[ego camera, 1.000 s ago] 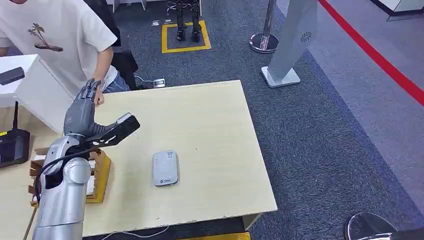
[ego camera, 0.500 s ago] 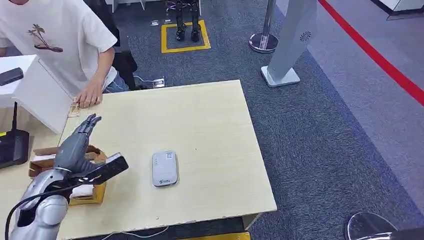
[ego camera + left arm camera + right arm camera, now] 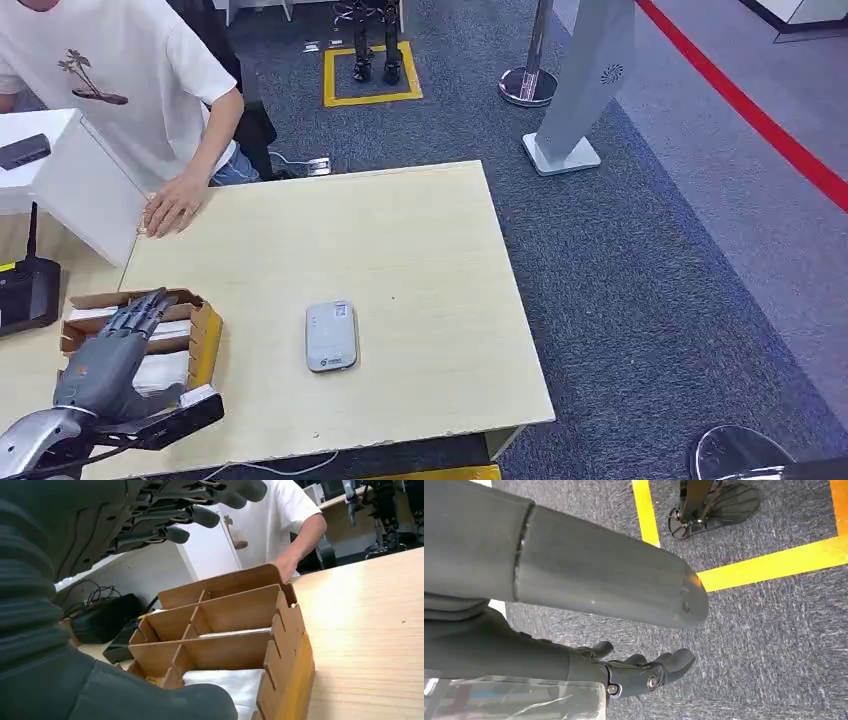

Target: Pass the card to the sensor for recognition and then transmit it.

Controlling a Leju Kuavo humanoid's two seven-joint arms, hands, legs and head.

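One wooden divided box (image 3: 205, 340) stands at the table's (image 3: 420, 250) left edge, with white cards (image 3: 225, 682) lying inside. The left hand (image 3: 110, 355) hovers above it, fingers spread, holding nothing. The grey card sensor (image 3: 331, 336) lies nearby. The right hand (image 3: 574, 605) hangs over carpet, fingers loosely apart and empty.

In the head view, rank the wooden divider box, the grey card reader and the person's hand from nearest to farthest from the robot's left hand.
From the left hand:
1. Wooden divider box, directly beneath it.
2. Grey card reader, mid-table to its right.
3. Person's hand, at the table's far edge.
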